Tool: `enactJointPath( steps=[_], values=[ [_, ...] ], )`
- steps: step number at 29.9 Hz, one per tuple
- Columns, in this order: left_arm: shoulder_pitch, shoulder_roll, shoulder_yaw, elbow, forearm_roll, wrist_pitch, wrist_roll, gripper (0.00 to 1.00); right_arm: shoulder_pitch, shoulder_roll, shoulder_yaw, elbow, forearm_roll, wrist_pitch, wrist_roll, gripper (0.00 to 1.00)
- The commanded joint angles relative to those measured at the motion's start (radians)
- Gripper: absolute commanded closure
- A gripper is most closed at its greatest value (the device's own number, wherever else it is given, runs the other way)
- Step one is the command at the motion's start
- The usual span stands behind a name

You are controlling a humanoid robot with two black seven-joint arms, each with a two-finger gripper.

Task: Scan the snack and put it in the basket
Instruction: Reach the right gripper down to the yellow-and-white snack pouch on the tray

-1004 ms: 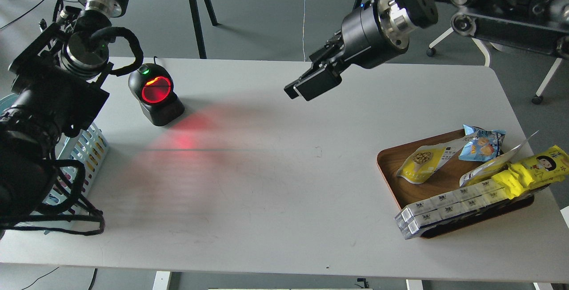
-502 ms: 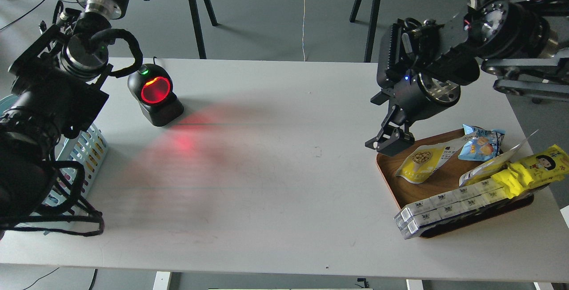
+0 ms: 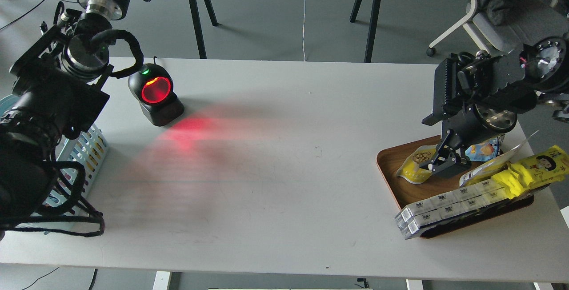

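The snack pouch (image 3: 415,165) lies flat in the wooden tray (image 3: 391,172) at the right end of the surface, its long axis running from lower left to upper right. The right gripper (image 3: 444,163) hangs directly over the pouch's upper end, fingers pointing down; whether they are parted or have closed on it cannot be told. The left gripper cannot be made out beside the basket (image 3: 86,147), far away, so the right arm is the nearer one

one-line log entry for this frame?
phase: reach | right hand: over snack on wooden tray, grip unclear | left hand: not visible | scanner: lit | basket: table's left edge
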Motion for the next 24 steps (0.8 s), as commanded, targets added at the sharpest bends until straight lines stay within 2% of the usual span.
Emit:
enactJointPath(
  steps=[1,7,11,16,20,22,24],
  values=[
    [0.0,0.002,0.0,0.0,0.0,0.0,0.0,0.0,-0.02,-0.002,0.0,-0.009,-0.006,0.0,0.0,0.03],
    [0.001,0.002,0.001,0.0,0.0,0.0,0.0,0.0,-0.033,-0.003,0.0,-0.024,-0.006,0.002,0.0,0.04],
    [0.003,-0.003,0.001,0.0,0.002,0.0,0.0,0.0,-0.043,-0.003,0.003,-0.053,-0.004,0.0,0.0,0.11],
    [0.001,0.0,0.0,0.0,0.0,0.0,0.0,0.0,-0.056,-0.002,0.002,-0.07,-0.009,0.003,0.0,0.27],
    [0.0,0.014,0.0,0.008,0.0,0.0,0.0,0.0,-0.056,-0.002,0.0,-0.076,-0.023,0.012,0.0,0.47],
    [0.0,0.02,0.0,0.008,0.002,0.0,0.0,0.0,-0.056,-0.002,0.0,-0.081,-0.024,0.014,0.0,0.62],
    [-0.003,0.02,0.0,0.008,0.002,0.0,0.0,0.0,-0.056,-0.003,0.0,-0.081,-0.024,0.014,0.0,0.71]
  ],
)
